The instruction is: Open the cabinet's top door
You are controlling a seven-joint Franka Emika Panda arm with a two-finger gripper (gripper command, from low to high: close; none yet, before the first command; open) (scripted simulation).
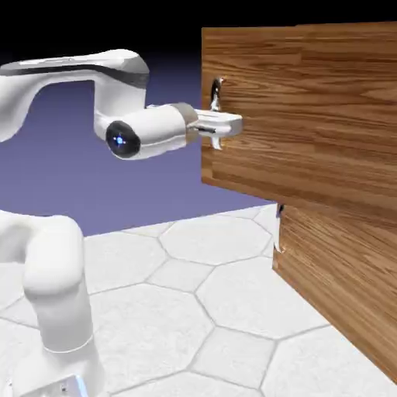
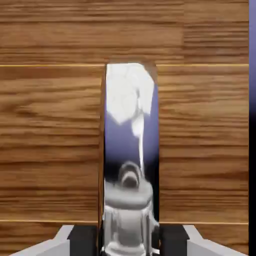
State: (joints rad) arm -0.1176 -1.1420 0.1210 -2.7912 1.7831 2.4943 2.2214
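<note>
The cabinet [image 1: 341, 264] is a tall brown wood-grain box at the exterior view's right. Its top door [image 1: 310, 108] stands out to the left of the lower panel [image 1: 333, 279], swung partly out from the front. A short vertical silver handle [image 1: 216, 93] sits near the door's left edge. My gripper [image 1: 223, 124] reaches in level from the left and is shut on that handle. In the hand view the shiny handle [image 2: 130, 125] stands large and upright between my fingertips [image 2: 192, 239], with the door's wood [image 2: 50, 130] behind it. My gripper [image 2: 129, 246] is at the bottom edge.
The white arm [image 1: 54, 287] rises at the lower left and bends over toward the door. A pale floor [image 1: 201, 295] with a hexagon pattern runs under the arm up to the cabinet's foot. A blue-violet backdrop [image 1: 116, 194] lies behind.
</note>
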